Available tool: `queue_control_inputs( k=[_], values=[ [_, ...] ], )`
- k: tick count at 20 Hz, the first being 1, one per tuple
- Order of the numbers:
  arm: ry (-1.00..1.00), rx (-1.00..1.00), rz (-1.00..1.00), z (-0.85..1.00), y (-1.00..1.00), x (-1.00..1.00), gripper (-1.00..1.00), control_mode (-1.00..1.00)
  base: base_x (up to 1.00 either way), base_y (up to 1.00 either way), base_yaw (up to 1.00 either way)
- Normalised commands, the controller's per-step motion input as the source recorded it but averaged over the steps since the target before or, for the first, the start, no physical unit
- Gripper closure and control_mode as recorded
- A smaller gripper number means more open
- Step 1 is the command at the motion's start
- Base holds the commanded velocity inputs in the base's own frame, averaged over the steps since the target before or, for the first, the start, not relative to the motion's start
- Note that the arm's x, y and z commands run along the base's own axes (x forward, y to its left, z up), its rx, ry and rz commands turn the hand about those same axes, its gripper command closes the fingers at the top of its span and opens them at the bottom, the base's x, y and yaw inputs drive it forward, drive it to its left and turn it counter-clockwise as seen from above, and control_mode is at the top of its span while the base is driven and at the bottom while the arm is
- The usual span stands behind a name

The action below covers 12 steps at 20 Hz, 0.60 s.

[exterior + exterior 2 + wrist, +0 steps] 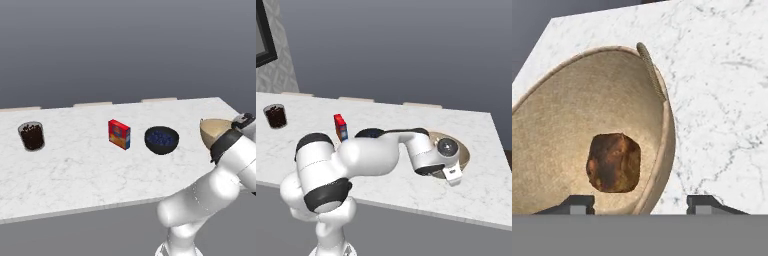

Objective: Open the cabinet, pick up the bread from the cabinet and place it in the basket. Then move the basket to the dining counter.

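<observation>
Sitting on the dining counter (722,75), near its right end in both base views: the basket (567,115), tan and round, taking up the left and centre of the hand view, with a small side handle standing at its rim near top centre. Lying inside the basket, low in the hand view: the bread (614,162), a brown lump resting on the inner wall. Hovering at the basket's rim: the gripper (640,202), its two dark tips spread apart at the bottom of the hand view, one over the basket's inside, the other over bare marble, with the rim passing between them. Touching the rim or not: cannot tell. Peeking out at the right edge of the left base view, partly behind the white forearm: the basket. Standing left of it on the marble: a dark bowl of blueberries (161,139), a red box (119,134), and a dark cup (31,136) towards the left edge.
</observation>
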Motion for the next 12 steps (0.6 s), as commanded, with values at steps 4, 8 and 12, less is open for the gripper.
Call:
queue_control_inputs(
  k=[4, 8, 12],
  values=[
    [-0.12, -0.05, 0.00, 0.44, 0.81, -0.24, -1.00, -1.00, 0.00, 0.00, 0.00],
    [-0.09, -0.03, 0.00, 0.49, 0.99, -0.42, -1.00, -1.00, 0.00, 0.00, 0.00],
    [-0.04, -0.05, 0.02, 0.48, 1.00, -0.38, -1.00, -1.00, 0.00, 0.00, 0.00]
  ],
)
